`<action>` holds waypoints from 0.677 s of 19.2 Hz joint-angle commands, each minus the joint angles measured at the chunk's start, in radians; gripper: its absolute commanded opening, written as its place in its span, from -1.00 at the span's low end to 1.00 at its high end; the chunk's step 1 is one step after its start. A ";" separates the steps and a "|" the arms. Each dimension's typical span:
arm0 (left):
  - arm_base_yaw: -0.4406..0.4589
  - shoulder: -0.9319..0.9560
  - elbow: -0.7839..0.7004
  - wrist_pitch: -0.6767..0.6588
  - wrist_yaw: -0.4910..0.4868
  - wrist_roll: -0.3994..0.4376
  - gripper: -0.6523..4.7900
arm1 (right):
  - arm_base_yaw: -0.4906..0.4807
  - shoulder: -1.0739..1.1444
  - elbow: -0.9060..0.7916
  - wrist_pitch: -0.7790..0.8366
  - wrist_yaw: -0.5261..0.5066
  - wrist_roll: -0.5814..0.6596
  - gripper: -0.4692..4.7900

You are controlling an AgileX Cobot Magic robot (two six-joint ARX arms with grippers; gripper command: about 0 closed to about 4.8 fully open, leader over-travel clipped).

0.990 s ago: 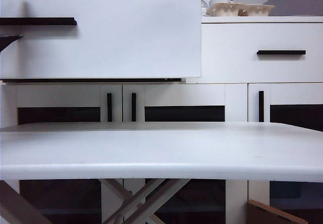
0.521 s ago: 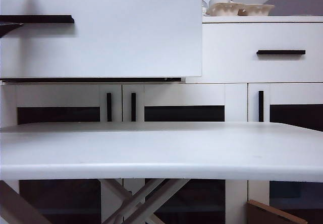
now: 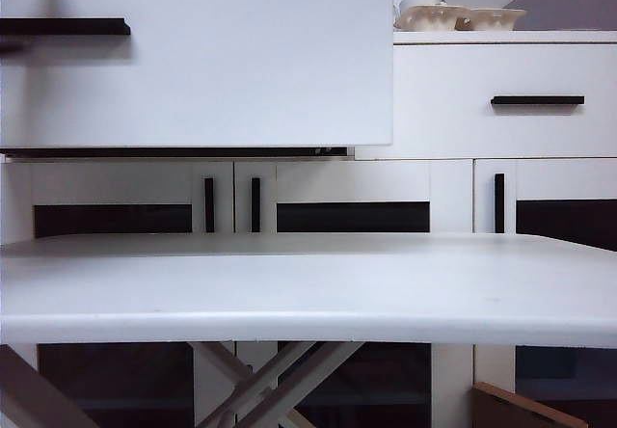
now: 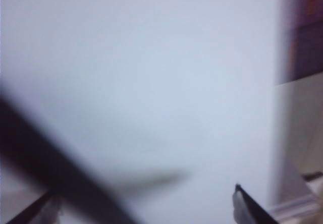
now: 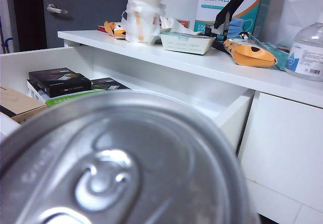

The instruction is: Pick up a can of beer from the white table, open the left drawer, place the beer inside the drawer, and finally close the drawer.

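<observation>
Comparing views, we find the wide white left drawer [image 3: 193,57] drawn further out, left gripper [image 4: 146,204] spread by its slim black bar handle [image 3: 63,26], and the silver aluminium beer can [image 5: 116,163] pinched in the unseen right gripper beside the opening, ready for placement

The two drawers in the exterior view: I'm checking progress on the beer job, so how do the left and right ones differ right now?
The left drawer is pulled out, its front looming large and overlapping the sideboard; the right drawer sits shut and flush. The left drawer's handle runs off the view's edge, while the right drawer's handle shows whole. Both have flat white fronts with slim black horizontal bar handles.
</observation>
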 commanded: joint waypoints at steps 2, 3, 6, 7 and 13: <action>0.000 -0.034 0.003 -0.104 0.014 -0.003 1.00 | 0.002 -0.009 0.017 0.063 -0.002 0.000 -0.23; 0.000 -0.058 0.004 -0.148 0.010 -0.001 1.00 | 0.002 -0.009 0.017 0.063 -0.002 0.000 -0.23; 0.000 -0.122 0.003 -0.235 0.006 0.005 1.00 | 0.002 -0.008 0.017 0.063 -0.002 0.000 -0.23; 0.000 -0.153 0.004 -0.255 0.007 0.011 1.00 | 0.002 -0.008 0.017 0.063 -0.002 0.000 -0.23; 0.000 -0.294 0.046 -0.289 0.056 0.111 1.00 | 0.002 -0.008 0.021 0.064 -0.002 0.000 -0.23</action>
